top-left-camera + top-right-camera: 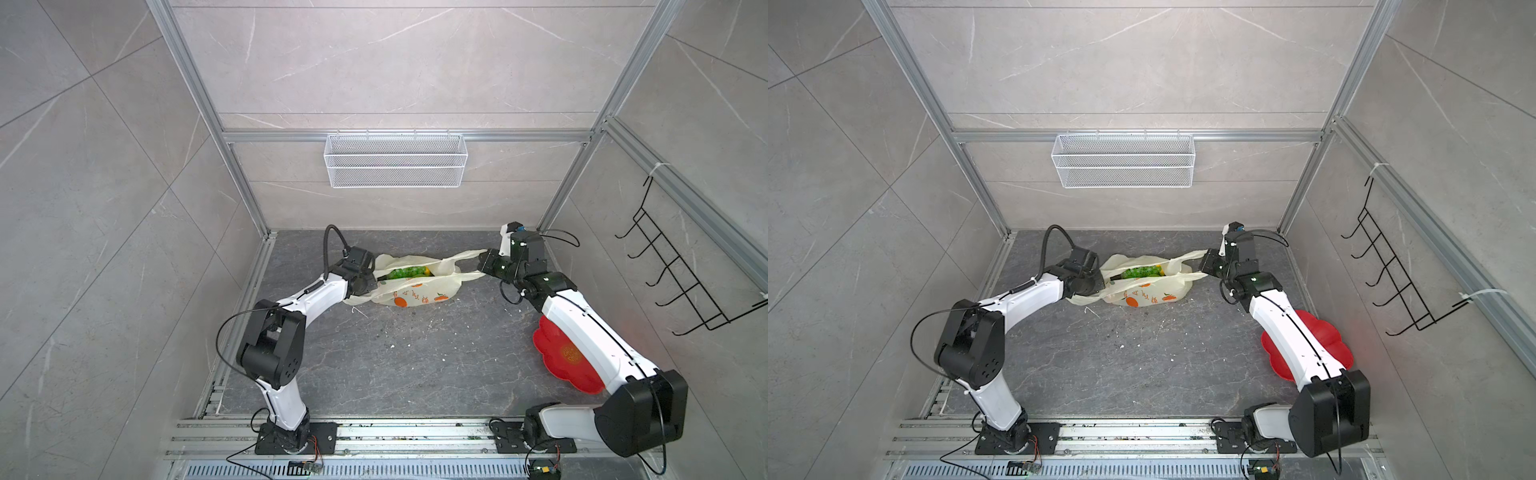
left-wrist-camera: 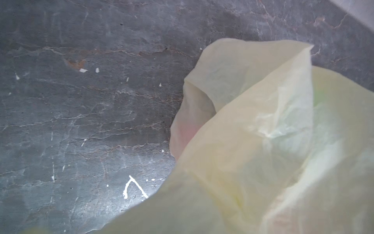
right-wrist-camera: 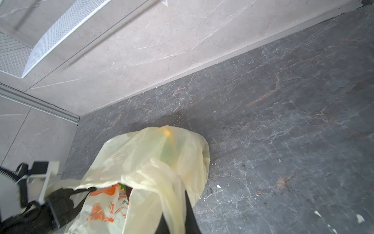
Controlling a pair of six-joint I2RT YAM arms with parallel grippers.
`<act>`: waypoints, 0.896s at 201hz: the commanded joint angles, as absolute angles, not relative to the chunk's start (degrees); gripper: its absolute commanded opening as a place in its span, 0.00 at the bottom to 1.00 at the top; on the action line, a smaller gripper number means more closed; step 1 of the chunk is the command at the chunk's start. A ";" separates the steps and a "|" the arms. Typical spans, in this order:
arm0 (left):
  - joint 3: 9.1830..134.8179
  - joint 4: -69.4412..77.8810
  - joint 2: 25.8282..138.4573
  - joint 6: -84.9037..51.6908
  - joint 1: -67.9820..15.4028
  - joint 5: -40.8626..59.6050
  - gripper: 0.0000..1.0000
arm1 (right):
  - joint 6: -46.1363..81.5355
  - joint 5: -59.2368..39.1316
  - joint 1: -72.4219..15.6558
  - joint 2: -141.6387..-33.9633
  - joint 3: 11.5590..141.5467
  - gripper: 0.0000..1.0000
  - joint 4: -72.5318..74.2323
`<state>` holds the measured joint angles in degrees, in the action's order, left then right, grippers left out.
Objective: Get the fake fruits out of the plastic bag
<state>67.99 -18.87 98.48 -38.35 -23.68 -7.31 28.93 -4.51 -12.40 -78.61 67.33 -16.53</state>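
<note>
The thin, translucent pale-yellow plastic bag [image 1: 415,293] printed with orange fruit lies toward the back of the dark grey stone table [image 1: 395,357]. In both top views it is stretched between the two arms. The right pincer [image 1: 483,266] is pressed together on the bag's two loop handles [image 1: 465,254], which run taut from the bag's mouth to it. In the right wrist view the handle film drops between its dark fingers [image 3: 190,214].

The left pincer [image 1: 379,278] sits at the opposite end with its jaws open at the rim of the open mouth. Whether film lies between them cannot be told, as the left wrist view shows only crumpled bag close before the lens.

The fake fruits [image 1: 411,272] are inside the bag. A green grape bunch [image 1: 405,272] and a yellow piece [image 1: 426,271] show through the opening, just beyond the left pincer's tips.

At the front right, a red flower-shaped plastic plate [image 1: 557,361] lies partly under the right arm [image 1: 582,328]. A white wire-mesh basket [image 1: 395,162] hangs on the back wall, and a black wire hook rack [image 1: 681,274] on the right wall.
</note>
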 commanded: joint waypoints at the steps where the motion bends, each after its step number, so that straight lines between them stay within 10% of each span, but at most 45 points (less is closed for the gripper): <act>1: 65.19 -9.87 91.20 -35.34 -20.95 -4.01 0.00 | 28.53 -6.23 -11.87 -80.64 69.60 0.00 -12.96; 46: 65.64 -8.86 89.20 -31.90 -22.44 1.39 0.00 | 22.11 -6.18 -12.49 -82.22 71.60 0.03 -15.19; 80: 69.02 -11.82 90.78 -29.75 -27.41 -1.78 0.00 | 18.10 6.16 -17.08 -78.99 76.32 0.63 -26.18; 103: 69.09 -11.88 90.43 -29.34 -29.85 -4.48 0.00 | 16.77 18.49 -22.45 -77.68 80.07 0.80 -34.48; 180: 67.50 -10.02 89.12 -29.01 -31.99 -6.99 0.00 | 16.39 42.64 -44.46 -76.68 93.53 0.85 -53.02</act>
<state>67.46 -11.60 90.78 -30.33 -31.88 -5.74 18.13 34.09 -38.15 -77.97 88.86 -46.02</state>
